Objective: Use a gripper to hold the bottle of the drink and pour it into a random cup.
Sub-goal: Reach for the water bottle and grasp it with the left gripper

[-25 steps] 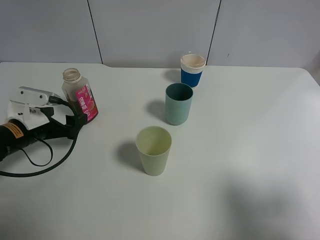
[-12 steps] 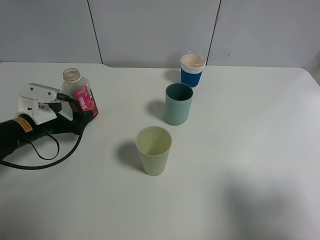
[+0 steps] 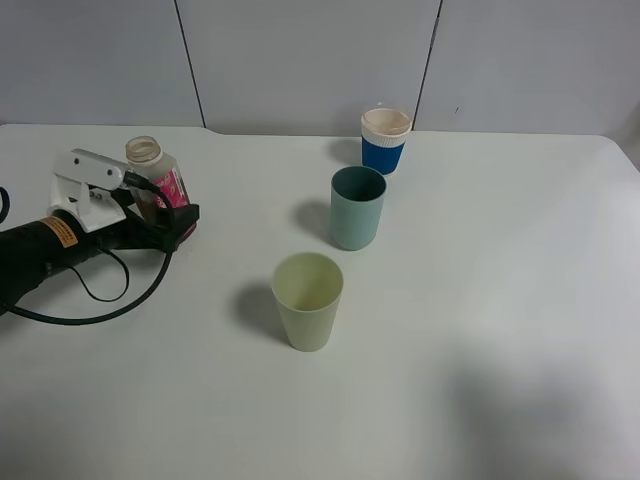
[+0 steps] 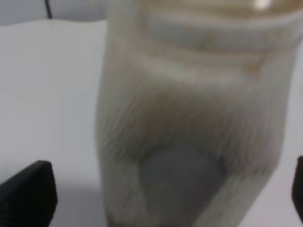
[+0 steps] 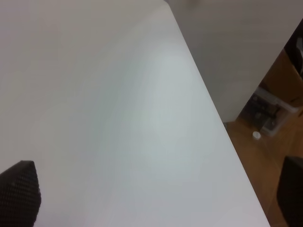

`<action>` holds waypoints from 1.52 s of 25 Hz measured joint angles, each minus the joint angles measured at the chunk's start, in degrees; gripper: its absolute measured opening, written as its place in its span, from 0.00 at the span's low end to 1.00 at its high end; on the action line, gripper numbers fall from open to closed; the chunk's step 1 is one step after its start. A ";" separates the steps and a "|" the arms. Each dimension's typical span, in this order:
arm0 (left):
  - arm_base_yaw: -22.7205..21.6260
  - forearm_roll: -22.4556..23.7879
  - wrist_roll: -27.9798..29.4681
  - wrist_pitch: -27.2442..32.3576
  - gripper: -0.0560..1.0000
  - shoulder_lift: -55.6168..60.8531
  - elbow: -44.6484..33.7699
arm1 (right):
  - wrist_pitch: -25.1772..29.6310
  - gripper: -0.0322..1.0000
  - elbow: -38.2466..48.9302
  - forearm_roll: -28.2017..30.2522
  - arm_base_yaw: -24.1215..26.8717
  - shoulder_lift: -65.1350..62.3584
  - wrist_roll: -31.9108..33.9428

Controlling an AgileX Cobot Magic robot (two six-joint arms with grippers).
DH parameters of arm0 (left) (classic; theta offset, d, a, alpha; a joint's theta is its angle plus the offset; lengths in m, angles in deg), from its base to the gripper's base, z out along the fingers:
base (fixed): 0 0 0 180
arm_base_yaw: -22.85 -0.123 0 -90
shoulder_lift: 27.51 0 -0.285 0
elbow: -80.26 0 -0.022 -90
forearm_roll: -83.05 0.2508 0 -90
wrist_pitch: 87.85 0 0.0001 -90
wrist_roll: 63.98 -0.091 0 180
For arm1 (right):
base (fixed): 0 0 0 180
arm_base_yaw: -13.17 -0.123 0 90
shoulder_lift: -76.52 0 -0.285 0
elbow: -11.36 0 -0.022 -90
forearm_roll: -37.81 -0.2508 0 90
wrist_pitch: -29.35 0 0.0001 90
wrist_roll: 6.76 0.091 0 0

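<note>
White table (image 3: 500,300), grey panelled wall (image 3: 300,60) behind; wooden floor (image 5: 258,165) beside table edge

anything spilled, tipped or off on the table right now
Nothing stands out. The capless bottle stands upright inside the open left gripper, and the yellow-green cup, teal cup and blue cup all stand upright on a dry table.

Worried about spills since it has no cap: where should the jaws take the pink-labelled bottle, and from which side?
Grip the bottle on its squarish labelled body, below the neck, coming level from the left, where the left gripper has open jaws flanking it. It stands upright.
</note>
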 joint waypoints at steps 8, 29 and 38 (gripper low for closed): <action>0.00 6.22 1.76 0.00 0.98 -3.16 2.79 | 0.00 1.00 0.00 0.00 0.00 0.00 0.00; 0.00 5.46 1.06 0.00 0.91 -5.83 7.65 | 0.00 1.00 0.00 0.00 0.00 0.00 0.00; 0.00 5.57 0.55 0.00 0.57 -5.97 7.72 | 0.00 1.00 0.00 0.00 0.00 0.00 0.00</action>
